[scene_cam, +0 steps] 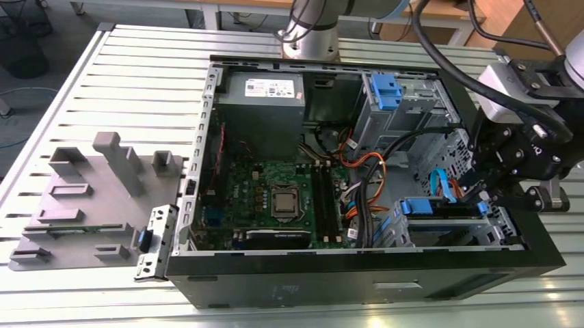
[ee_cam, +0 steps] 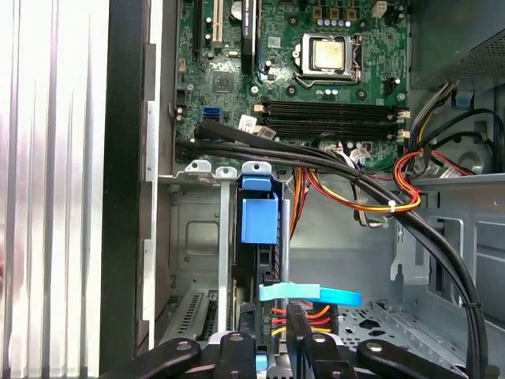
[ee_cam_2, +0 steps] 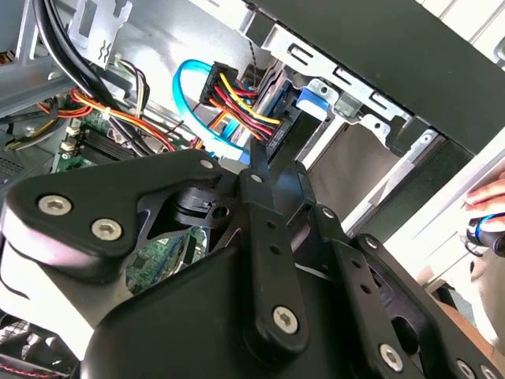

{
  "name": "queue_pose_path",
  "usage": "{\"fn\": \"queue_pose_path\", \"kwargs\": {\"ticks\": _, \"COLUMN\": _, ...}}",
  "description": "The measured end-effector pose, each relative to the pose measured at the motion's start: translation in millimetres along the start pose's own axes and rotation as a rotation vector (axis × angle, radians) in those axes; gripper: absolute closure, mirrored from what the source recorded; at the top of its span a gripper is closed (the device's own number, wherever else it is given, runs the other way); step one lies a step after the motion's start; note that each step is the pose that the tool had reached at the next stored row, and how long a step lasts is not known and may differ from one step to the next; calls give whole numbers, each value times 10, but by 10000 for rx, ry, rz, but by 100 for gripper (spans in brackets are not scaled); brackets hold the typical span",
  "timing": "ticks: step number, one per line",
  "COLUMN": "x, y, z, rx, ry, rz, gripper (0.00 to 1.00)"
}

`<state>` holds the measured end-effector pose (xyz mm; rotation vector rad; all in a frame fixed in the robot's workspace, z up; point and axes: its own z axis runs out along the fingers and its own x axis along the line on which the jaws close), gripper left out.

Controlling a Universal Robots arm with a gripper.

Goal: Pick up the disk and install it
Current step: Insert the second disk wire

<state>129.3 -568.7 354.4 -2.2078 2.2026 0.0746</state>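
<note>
arm (scene_cam: 573, 65) | at the exterior view's right | gripper (scene_cam: 476, 195) pointing downward (black linkage)

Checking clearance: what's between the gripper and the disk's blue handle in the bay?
In the first wrist view, a light-blue flat cable crosses between the gripper and the disk at its blue handle, with red and yellow wires beside it.

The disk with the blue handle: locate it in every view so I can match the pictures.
Exterior view: the disk stands in the drive cage at the exterior view's right.
First wrist view: the disk sits in the drive cage, next to the light-blue cable.
Second wrist view: the disk shows beside the red-and-yellow wires.
Shared landmark: the green motherboard.
</note>
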Motion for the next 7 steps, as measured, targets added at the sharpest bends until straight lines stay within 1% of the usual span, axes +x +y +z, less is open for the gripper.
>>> {"fn": "queue_pose_path", "kwargs": {"ticks": 2, "x": 0, "y": 1, "z": -17, "rx": 0, "ry": -4, "rz": 1, "gripper": 70}}
{"fn": "queue_pose_path", "kwargs": {"ticks": 7, "x": -1, "y": 1, "z": -29, "rx": 0, "ry": -3, "rz": 1, "gripper": 70}}
